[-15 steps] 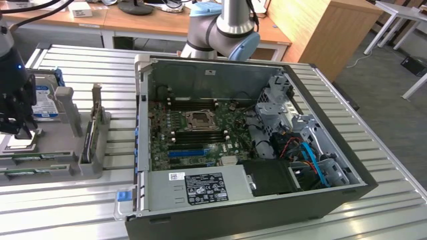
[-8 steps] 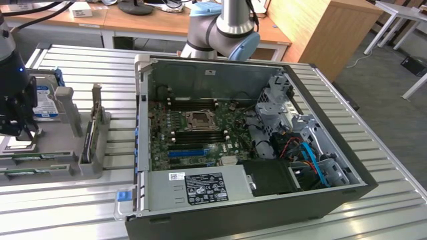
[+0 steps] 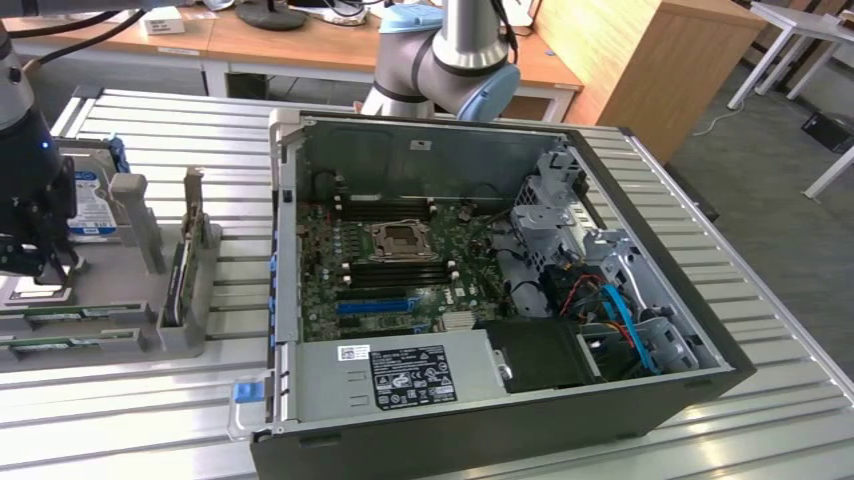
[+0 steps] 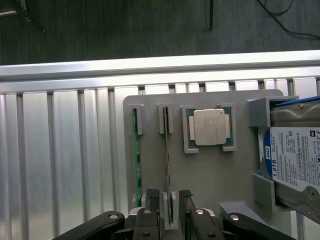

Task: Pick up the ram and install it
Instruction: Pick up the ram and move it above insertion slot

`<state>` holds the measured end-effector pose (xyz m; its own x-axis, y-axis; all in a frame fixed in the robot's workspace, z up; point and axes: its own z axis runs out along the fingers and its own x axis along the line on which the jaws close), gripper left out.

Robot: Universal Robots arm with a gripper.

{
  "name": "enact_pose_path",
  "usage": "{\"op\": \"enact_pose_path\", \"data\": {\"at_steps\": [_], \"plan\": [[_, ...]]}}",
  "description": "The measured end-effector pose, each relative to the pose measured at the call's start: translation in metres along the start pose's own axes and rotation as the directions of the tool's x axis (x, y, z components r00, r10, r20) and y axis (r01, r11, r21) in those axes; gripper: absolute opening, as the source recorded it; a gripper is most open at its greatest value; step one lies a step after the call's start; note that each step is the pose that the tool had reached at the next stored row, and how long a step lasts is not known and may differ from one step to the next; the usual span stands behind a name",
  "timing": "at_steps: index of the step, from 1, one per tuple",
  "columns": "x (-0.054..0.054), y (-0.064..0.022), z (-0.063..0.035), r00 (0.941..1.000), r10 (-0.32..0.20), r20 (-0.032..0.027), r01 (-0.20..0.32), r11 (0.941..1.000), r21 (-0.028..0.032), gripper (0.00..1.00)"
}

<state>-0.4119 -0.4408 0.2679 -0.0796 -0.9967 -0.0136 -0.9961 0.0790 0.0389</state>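
The hand (image 4: 169, 200) hangs over a grey parts holder (image 4: 215, 175) near the exterior view's left edge of the ribbed aluminium tabletop (image 3: 160, 130). Its fingers (image 4: 152, 197) are spread, one on each side of the ram (image 4: 167, 160), with a gap showing between them and the stick. The ram stands on edge in its slot in the holder, not yet lifted. A second green memory stick (image 4: 134, 155) sits in the next slot just beside it, then a processor (image 4: 209, 127) in its square recess, and a blue-labelled hard drive (image 4: 295, 160) at the holder's far end.

In the middle of the tabletop an open black computer case (image 3: 467, 440) lies on its side, its green motherboard (image 3: 387, 270) facing up. Behind stand wooden desks (image 3: 307, 45) and a wooden cabinet (image 3: 627, 60), and the floor (image 3: 761, 150) is grey.
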Motion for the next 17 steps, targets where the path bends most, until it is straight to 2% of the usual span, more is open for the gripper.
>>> {"op": "enact_pose_path", "data": {"at_steps": [17], "plan": [[0.0001, -0.0003, 0.0084, 1.0000, 0.000, -0.0002, 0.000, 1.0000, 0.0000, 0.30]]}}
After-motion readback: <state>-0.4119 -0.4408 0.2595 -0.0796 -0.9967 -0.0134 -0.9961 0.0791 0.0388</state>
